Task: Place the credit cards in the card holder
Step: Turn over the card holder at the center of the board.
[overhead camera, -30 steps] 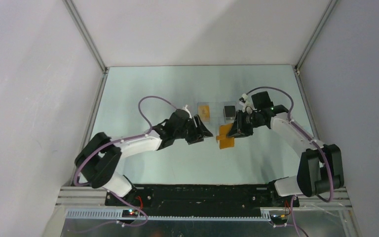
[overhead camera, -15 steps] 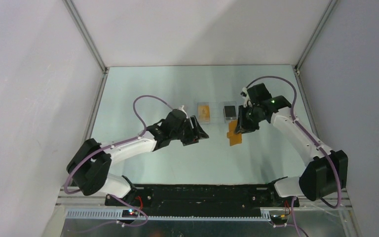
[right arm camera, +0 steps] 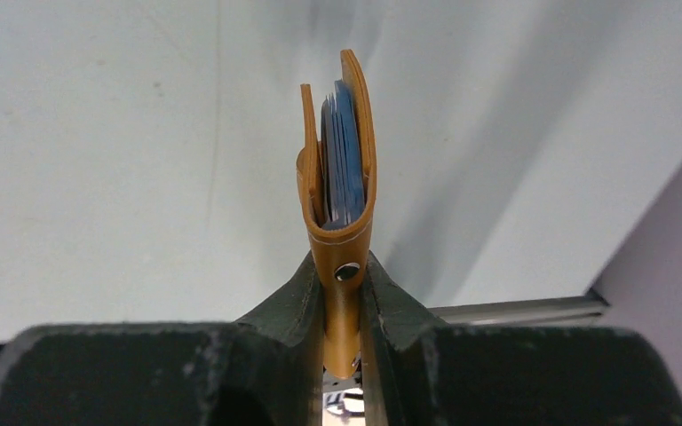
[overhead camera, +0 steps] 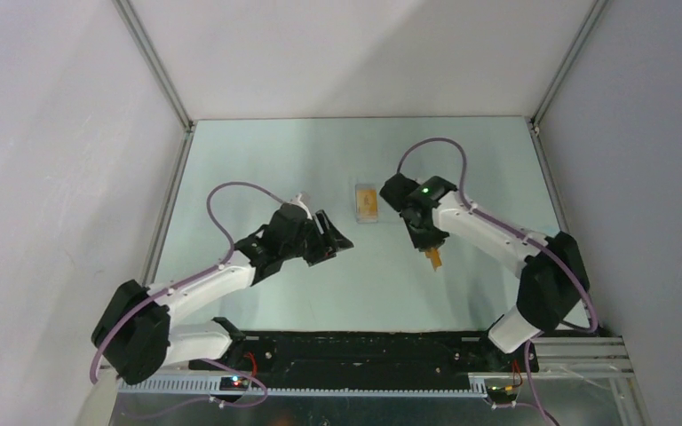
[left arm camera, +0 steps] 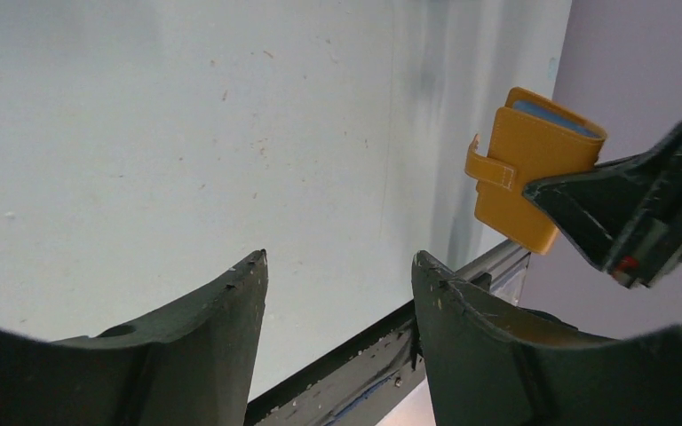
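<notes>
My right gripper (right arm camera: 342,271) is shut on the folded orange card holder (right arm camera: 338,231) and holds it edge-up above the table. Blue credit cards (right arm camera: 344,169) sit between its two flaps. In the top view the card holder (overhead camera: 434,260) pokes out below the right gripper (overhead camera: 429,247), right of the table's centre. In the left wrist view the card holder (left arm camera: 533,164) shows its clasp strap, with a blue card edge (left arm camera: 555,117) at its top. My left gripper (left arm camera: 337,262) is open and empty, to the left of the holder and apart from it (overhead camera: 336,236).
A clear plastic rectangle with an orange centre (overhead camera: 368,202) lies on the pale green table (overhead camera: 257,160) behind the grippers. The right arm (overhead camera: 488,231) crosses over the spot beside it. White walls enclose the table on three sides.
The right gripper has turned nearly in place, turning the card holder edge-on. The left arm has drawn back to the left. The black-centred plastic rectangle is now hidden.
</notes>
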`<state>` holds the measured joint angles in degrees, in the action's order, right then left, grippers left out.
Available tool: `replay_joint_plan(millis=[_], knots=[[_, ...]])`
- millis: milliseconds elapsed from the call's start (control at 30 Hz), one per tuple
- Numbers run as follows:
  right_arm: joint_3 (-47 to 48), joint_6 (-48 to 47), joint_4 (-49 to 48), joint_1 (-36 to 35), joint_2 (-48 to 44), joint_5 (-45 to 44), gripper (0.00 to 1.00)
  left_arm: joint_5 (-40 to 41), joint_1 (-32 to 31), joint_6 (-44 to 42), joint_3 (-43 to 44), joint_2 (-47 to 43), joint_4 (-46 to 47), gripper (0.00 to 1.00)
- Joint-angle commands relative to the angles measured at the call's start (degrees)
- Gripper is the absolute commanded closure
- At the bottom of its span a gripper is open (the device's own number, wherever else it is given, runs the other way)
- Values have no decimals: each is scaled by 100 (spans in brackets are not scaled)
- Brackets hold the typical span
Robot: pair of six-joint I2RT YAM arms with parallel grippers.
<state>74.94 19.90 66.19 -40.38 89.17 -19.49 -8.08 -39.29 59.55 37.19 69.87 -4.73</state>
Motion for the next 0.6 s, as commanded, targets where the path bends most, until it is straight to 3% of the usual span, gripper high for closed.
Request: replay_joint_plan(millis=[0, 100, 200, 300, 467, 567], knots=[[201, 382, 250, -455, 336, -1417, 93, 76, 175, 36, -259, -424, -49, 35], [106, 494, 167, -828, 581, -1785, 92, 35, 323, 35, -511, -640, -53, 35], [-72, 625, -56, -1227, 860, -2082, 80, 34, 470, 26, -707, -876, -79, 35], [-142, 717, -208, -1478, 1161, -2085, 77, 35, 602, 62, -973, -1101, -81, 35], [-189, 866, -266, -2003, 1539, -2099, 45, -96, 805, 33, -1244, -1450, -98, 35], [-181, 930, -213, -2249, 1704, -1985, 36, -120, 883, 66, -1370, -1604, -105, 35]])
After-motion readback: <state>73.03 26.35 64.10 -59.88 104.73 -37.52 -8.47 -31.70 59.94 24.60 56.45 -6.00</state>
